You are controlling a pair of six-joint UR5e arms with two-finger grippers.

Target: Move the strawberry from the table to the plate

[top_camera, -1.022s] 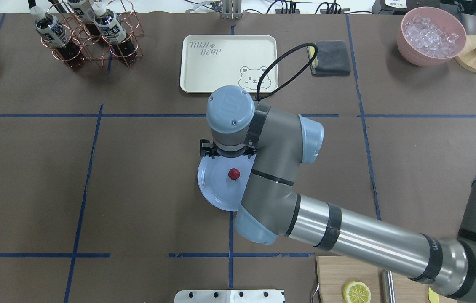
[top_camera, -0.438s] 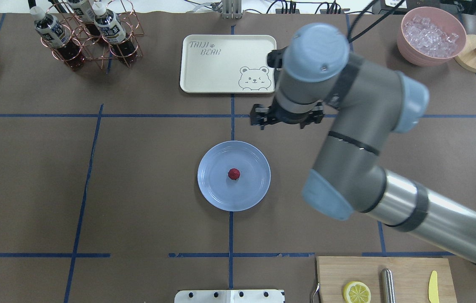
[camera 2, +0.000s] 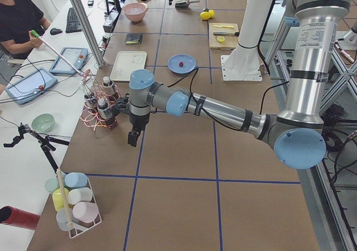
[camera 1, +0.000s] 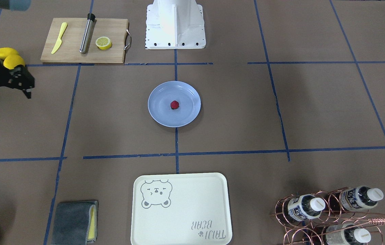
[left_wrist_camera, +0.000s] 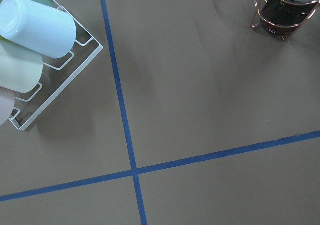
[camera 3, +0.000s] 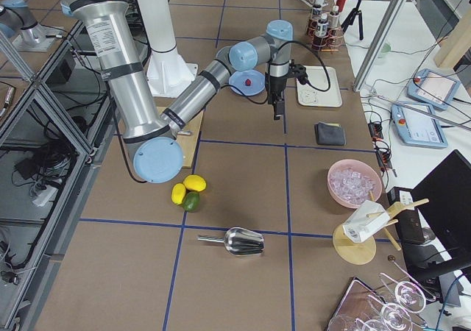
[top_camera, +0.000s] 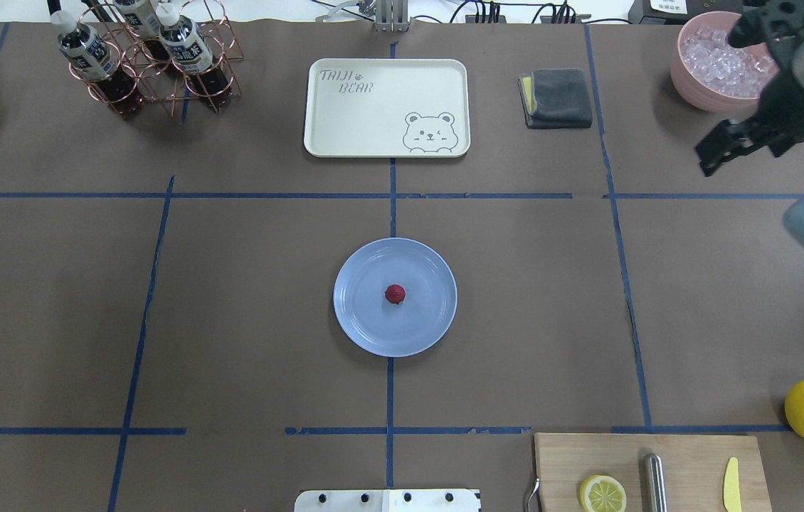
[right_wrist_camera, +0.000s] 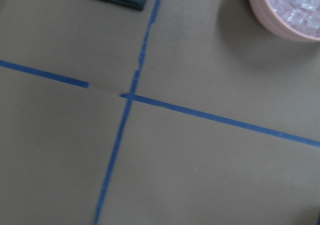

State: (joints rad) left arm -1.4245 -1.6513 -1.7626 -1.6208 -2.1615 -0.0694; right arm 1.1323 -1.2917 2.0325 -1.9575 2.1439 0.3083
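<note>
Looks basically done; got the strawberry (top_camera: 395, 294) sitting mid-plate (top_camera: 373, 328), off the table (top_camera: 231, 306); right gripper (camera 1: 8, 98) empty, fingers apart, well clear; can't tell on left gripper (camera 2: 133, 139); nothing left, probably.

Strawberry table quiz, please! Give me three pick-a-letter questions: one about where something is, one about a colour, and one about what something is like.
1. Where is the strawberry?
A) on the light-blue plate
B) on the bear tray
C) inside the bottle rack

2. What colour is the bowl of ice?
A) green
B) pink
C) black

3. The lemon on the cutting board is:
A) whole
B) peeled
C) cut in half

Answers: 1 A, it sits near the plate's middle; 2 B, its wall is pink; 3 C, its flat face shows the segments.
</note>
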